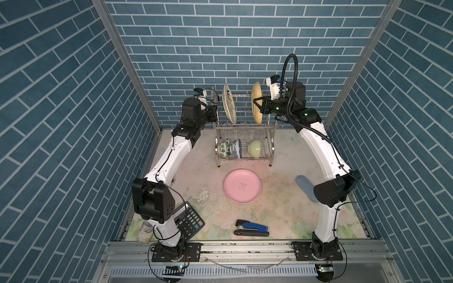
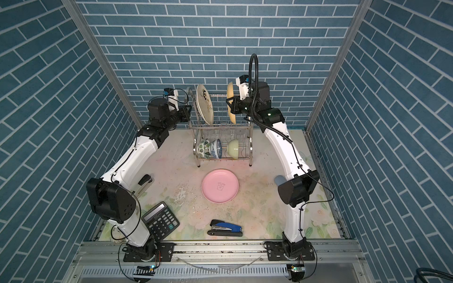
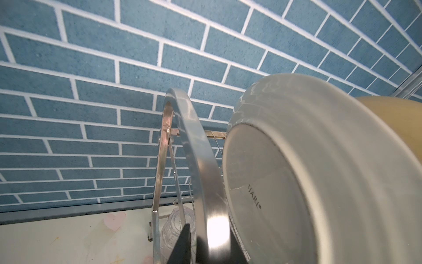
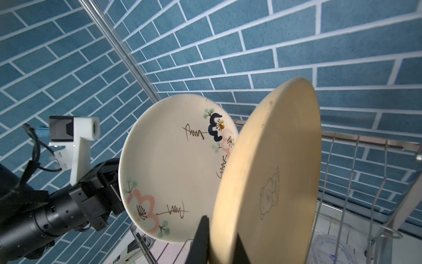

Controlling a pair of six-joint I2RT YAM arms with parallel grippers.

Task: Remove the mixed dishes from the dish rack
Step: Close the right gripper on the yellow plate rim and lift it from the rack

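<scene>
Clamps dish rack [image 1: 245, 126] in left pincer [image 1: 216, 111], pinches yellow plate [image 4: 269, 173] in right pincer [image 4: 220, 242] — just pink plate [image 1: 242, 186] out on bench [image 1: 282, 215], mid-frame; most left to unload.

We hold our left arm [image 1: 166, 159] and right arm [image 1: 321, 149] bent upward and reaching inward, left gripper [image 1: 214, 113] facing right gripper [image 1: 257, 104], fingers [image 4: 201, 237] pinched in grips.

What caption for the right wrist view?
Right hand grips the yellow plate by its rim; cream floral plate stands beyond.
</scene>
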